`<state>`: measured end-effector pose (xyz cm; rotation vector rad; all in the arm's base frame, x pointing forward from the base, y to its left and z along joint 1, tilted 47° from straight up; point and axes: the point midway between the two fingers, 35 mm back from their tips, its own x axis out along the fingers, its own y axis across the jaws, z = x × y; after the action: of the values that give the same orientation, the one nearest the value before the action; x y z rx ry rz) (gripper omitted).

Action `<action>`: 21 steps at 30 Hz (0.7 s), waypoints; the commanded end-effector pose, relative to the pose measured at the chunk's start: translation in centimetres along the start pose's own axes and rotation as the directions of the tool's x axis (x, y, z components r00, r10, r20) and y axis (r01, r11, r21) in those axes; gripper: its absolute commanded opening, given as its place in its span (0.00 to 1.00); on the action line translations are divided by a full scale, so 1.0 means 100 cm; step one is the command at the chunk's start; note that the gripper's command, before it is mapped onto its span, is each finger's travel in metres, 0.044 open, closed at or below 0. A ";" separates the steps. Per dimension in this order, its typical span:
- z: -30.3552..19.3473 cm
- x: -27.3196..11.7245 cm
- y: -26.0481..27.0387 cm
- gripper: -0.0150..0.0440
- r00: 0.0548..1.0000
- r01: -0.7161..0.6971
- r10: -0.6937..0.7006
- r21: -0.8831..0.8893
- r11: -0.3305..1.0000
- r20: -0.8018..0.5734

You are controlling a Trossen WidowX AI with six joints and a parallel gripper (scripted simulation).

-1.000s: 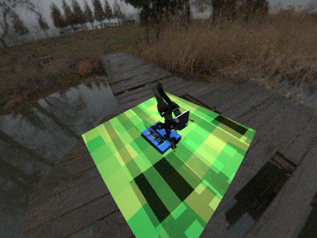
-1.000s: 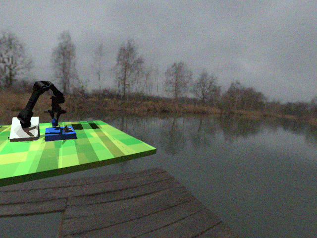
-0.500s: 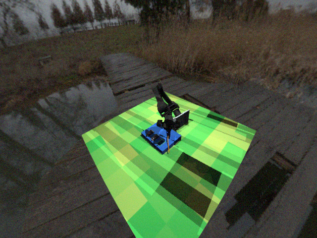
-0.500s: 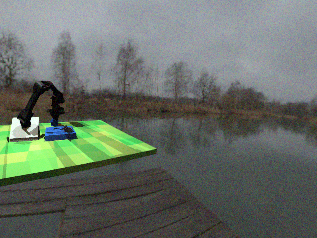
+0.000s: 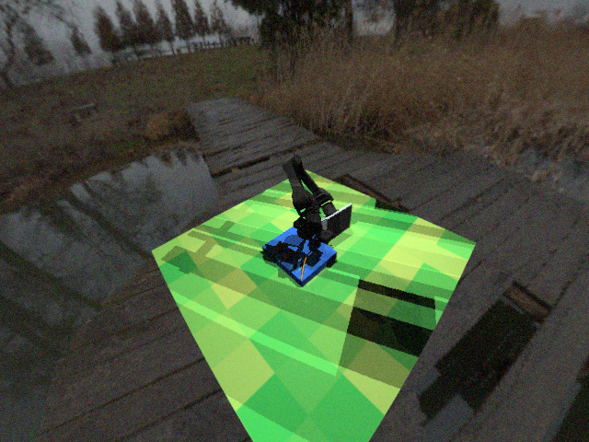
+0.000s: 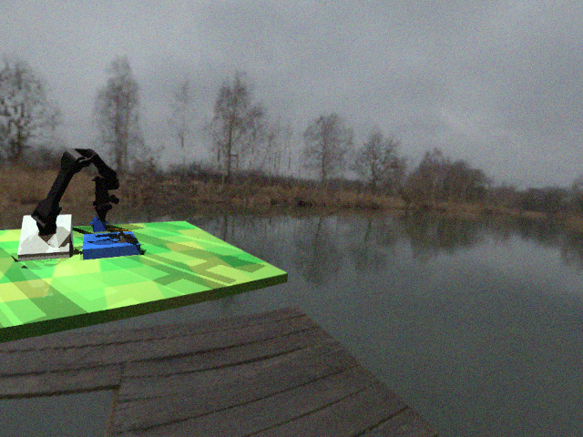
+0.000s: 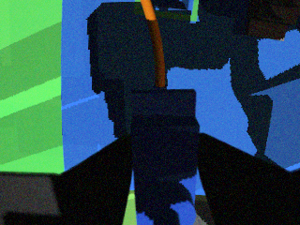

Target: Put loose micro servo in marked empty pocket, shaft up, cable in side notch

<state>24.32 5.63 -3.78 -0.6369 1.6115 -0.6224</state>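
Note:
The loose micro servo (image 6: pixel 98 224) (image 7: pixel 164 150) is a dark blue block. My gripper (image 6: pixel 100 218) (image 7: pixel 164 142) is shut on it, one finger on each side, and holds it over the blue deck (image 5: pixel 325 255) (image 6: pixel 110 249) (image 7: pixel 203 91). Its orange cable (image 5: pixel 303 269) (image 7: pixel 160 56) runs from the servo's far end toward the top of the wrist view. Part of a green pocket outline (image 7: pixel 195 14) shows at that view's top edge, ahead of the servo. The pocket's inside is mostly cut off or in shadow. The servo's underside and ears cannot be made out.
A brown and dark fitted part (image 7: pixel 272 21) stands on the deck at the wrist view's upper right. The arm's pale base plate (image 6: pixel 35 242) stands beside the deck. Dark shadows cover much of the deck. The deck sits on the green patterned table (image 5: pixel 285 343) (image 6: pixel 155 282).

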 end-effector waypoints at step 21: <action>0.059 -0.002 -0.007 0.25 1.000 -0.005 0.005 0.085 0.996 0.004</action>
<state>28.93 5.02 -3.88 -0.5670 1.5791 -0.6863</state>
